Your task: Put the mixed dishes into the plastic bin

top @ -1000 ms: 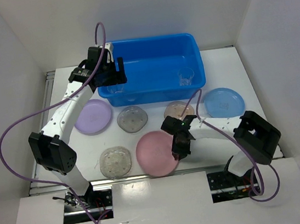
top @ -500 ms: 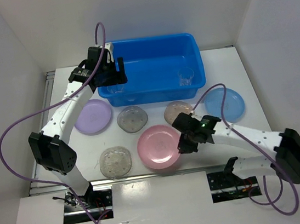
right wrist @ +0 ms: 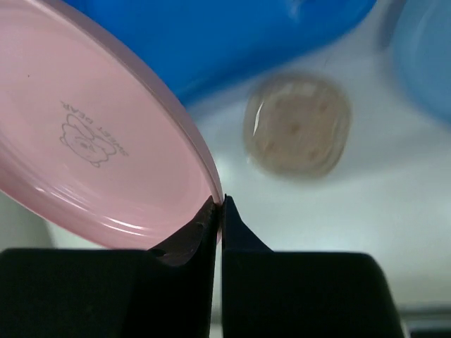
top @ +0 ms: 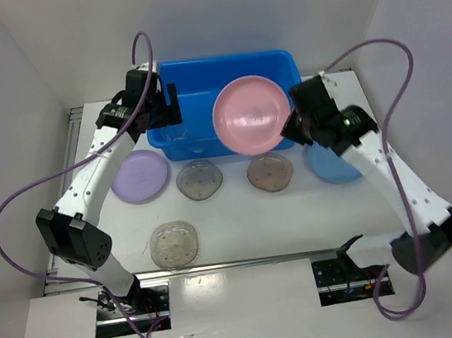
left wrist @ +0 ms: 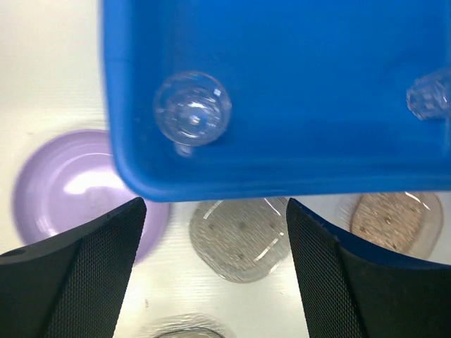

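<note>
Pink plate point(top: 252, 114) gripped by its rim in the right pincer point(right wrist: 220, 211), held tilted over the blue bin point(top: 197, 77) at upper centre. Left pincer point(left wrist: 215, 211) spread wide above the bin's lower-left corner; clear cup point(left wrist: 192, 109) seen inside.

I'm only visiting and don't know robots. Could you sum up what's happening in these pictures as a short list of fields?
Right end effector: shut on the rim of the pink plate, held tilted over the blue bin
Left end effector: open, empty, over the bin's near left corner
In the bin: first clear cup, second clear cup
On the table: lavender plate, grey speckled plate, tan plate, blue plate, front speckled plate
Not yet binned: all six plates
</note>
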